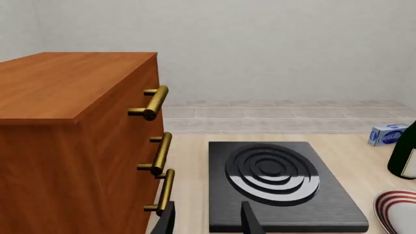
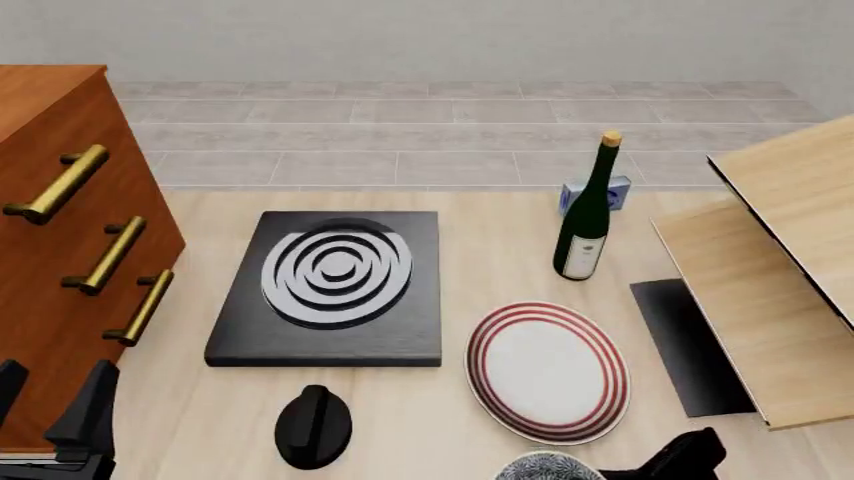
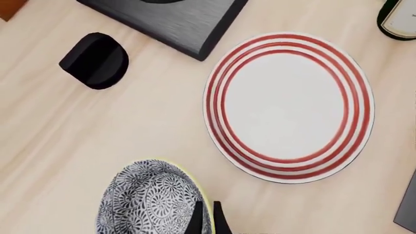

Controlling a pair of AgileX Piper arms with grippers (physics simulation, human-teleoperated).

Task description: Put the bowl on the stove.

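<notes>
The small grey-white speckled bowl [image 3: 151, 200] sits at the table's near edge, at seven o'clock from the red-ringed plate [image 3: 288, 105]. The right gripper [image 3: 206, 217] pinches its rim for lifting toward the black ringed stove [image 2: 334, 285]; the left gripper [image 1: 206, 219] waits spread.

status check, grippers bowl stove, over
Right gripper shut on bowl rim, bowl at near table edge. Left gripper open, holding nothing, near drawers. Stove top bare. Knob and plate sit on either side of the path from bowl to stove.
</notes>
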